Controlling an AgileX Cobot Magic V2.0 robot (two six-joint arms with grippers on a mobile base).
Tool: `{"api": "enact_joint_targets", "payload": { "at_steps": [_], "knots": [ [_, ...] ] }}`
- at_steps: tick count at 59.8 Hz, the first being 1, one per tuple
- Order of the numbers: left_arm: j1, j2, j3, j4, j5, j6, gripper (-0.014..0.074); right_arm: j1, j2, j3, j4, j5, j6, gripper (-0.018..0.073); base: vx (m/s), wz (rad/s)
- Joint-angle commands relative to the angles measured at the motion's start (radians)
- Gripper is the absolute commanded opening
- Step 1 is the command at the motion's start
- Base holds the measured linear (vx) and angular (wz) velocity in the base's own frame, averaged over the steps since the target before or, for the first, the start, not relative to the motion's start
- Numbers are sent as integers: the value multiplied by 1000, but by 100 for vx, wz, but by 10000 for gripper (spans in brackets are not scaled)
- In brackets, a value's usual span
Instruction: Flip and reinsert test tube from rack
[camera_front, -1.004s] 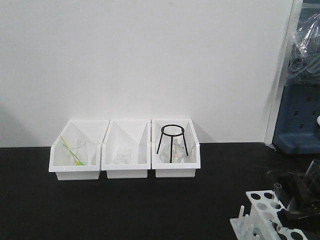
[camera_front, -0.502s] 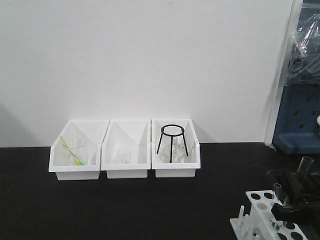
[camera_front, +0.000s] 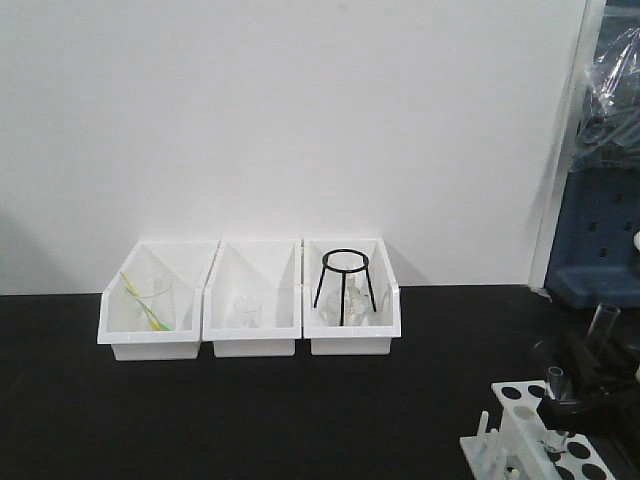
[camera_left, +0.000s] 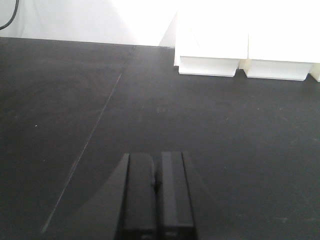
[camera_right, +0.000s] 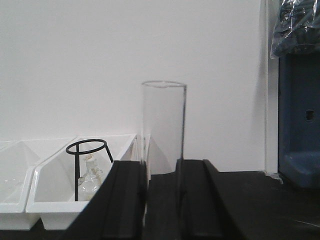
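Rack (camera_front: 512, 428) sits cut off by the front view's lower right corner. Just beside the rack, right gripper (camera_right: 161, 192) clamps the test tube (camera_right: 163, 125), rim up. Left of the rack spreads open black table (camera_front: 250, 420); left gripper (camera_left: 157, 195) is pressed together. Beyond stand three bins (camera_front: 250, 325).

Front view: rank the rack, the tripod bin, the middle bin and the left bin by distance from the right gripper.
1. Rack, bottom right, beside the right gripper holding the test tube.
2. Tripod bin, rightmost of three.
3. Middle bin, centre.
4. Left bin, far left.
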Motion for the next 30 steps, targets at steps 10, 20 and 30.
{"api": "enact_joint_targets", "payload": {
  "at_steps": [10,20,30],
  "knots": [
    [-4,-3,2,-4,-83,0,-6,-4,35,-27,-20,-195,-10,-8,0,0],
    [-4,-3,2,-4,-83,0,-6,-4,84,-27,-53,-200,-10,-8,0,0],
    [-4,-3,2,-4,-83,0,-6,-4,141,-27,-54,-202,-10,-8,0,0]
  ]
}}
